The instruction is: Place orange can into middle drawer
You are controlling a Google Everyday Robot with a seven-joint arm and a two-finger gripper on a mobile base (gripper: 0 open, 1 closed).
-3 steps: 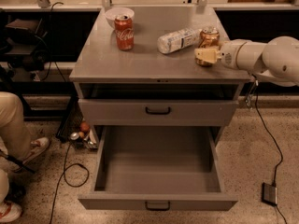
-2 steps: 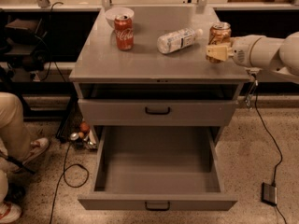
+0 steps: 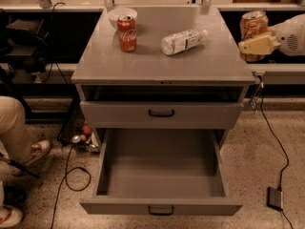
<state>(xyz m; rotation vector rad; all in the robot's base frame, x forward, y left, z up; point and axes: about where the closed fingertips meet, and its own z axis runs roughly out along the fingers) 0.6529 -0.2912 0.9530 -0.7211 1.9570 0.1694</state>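
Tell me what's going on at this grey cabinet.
The robot's cream two-finger gripper is shut on the coppery orange soda can, holding it in the air just past the right edge of the grey cabinet top. The wide grey metal drawer below stands open and empty. A red Coca-Cola can and a clear plastic bottle, lying down, sit on top.

Dim, amber light falls from above. The hand [image 3: 249, 38], off the right edge clasping the orange can [image 3: 252, 23], is brightest, its pale shell nearly washed out. Left of it the surface [image 3: 143, 63] carries a soft sheen. Below and left of it, the middle drawer [image 3: 162, 173] lies in shadow.
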